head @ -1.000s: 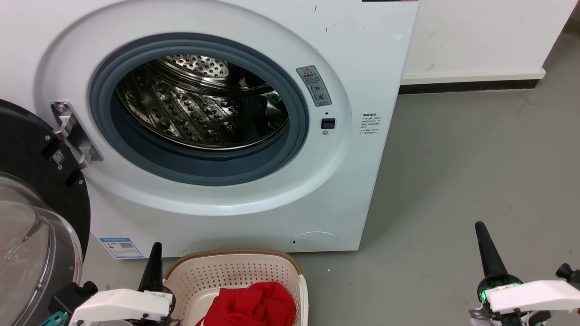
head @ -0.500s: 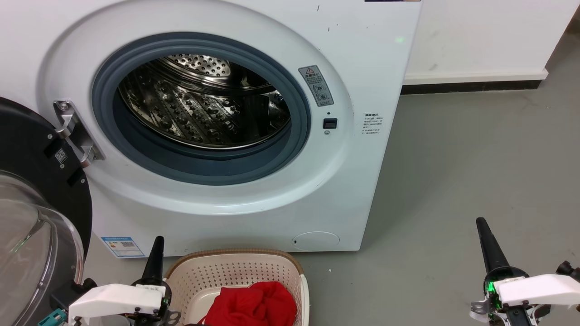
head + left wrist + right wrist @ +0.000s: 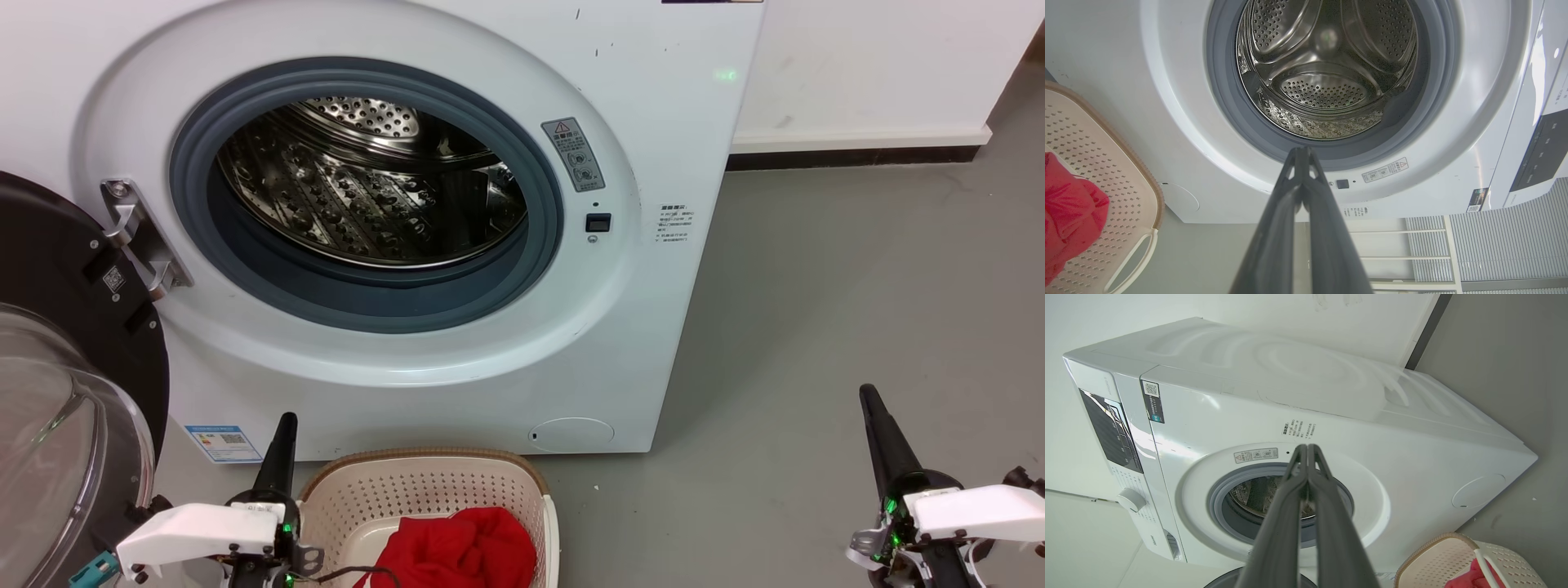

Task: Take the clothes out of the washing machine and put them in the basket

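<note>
**Drum looks bare: the risks are a missed garment and a knocked basket**

The main risk is calling the job done too soon. In the head view the grey rubber seal (image 3: 375, 304) hides the front floor of the steel drum (image 3: 367, 192), so a garment lying low there would go unnoticed. The left wrist view looks deeper and shows only bare perforated metal, which suggests the washing machine (image 3: 653, 122) is empty, though its lowest front lip is not fully visible.

The second risk is a collision. The left gripper (image 3: 285, 421), at the lower left of the frame, sits in a narrow gap. The basket (image 3: 424, 454) has its brown rim just to the gripper's right, and the open glass porthole door (image 3: 57, 441) is just to its left. A careless sideways swing could push the light basket or strike the door.

The clothes (image 3: 461, 545), a bright red bundle, lie inside the basket at the bottom centre of the frame. They are near the left gripper, lower and to its right, without touching it. They are well apart from the right gripper (image 3: 868, 395) at the lower right.

Both grippers have their fingers pressed together on nothing. The wrist views show each pair meeting at the tips.
</note>
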### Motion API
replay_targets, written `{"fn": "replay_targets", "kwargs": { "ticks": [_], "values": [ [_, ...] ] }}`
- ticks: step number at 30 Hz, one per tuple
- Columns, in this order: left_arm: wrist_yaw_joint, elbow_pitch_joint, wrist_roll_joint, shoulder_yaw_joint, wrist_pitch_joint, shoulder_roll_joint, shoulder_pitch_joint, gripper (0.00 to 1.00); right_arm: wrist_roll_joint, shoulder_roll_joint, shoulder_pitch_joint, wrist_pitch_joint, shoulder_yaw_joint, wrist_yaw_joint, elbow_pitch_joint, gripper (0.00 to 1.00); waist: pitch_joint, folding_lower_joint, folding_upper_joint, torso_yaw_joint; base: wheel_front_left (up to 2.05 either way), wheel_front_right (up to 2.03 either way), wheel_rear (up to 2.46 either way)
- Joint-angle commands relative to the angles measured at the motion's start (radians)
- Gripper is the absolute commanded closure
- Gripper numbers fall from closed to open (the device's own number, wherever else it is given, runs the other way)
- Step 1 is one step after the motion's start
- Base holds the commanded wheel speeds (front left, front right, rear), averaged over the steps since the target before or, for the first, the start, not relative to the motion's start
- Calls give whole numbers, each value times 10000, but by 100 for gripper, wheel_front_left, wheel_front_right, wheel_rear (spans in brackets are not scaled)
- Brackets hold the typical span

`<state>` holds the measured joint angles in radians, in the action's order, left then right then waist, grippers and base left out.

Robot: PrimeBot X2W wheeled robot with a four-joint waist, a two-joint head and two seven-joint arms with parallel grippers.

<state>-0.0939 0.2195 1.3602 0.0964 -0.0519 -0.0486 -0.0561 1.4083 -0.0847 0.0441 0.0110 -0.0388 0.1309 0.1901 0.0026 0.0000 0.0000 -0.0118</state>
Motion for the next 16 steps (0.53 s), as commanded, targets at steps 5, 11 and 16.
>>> {"fn": "replay_targets", "kwargs": {
  "ticks": [5, 11, 16],
  "values": [
    [-126, 33, 551, 54, -151, -23, -265, 100, 542, -15, 301, 167, -78, -2, 100, 100, 1, 0, 0, 19, 0, 0, 0],
    [-192, 91, 1031, 92, -266, -24, -353, 100, 999, -1, 404, 298, -142, -2, 205, 100, 2, 0, 0, 41, 0, 0, 0],
    [-245, 140, 1419, 120, -367, -25, -398, 100, 1359, 12, 471, 413, -194, -2, 293, 100, 3, 0, 0, 59, 0, 0, 0]
  ]
}}
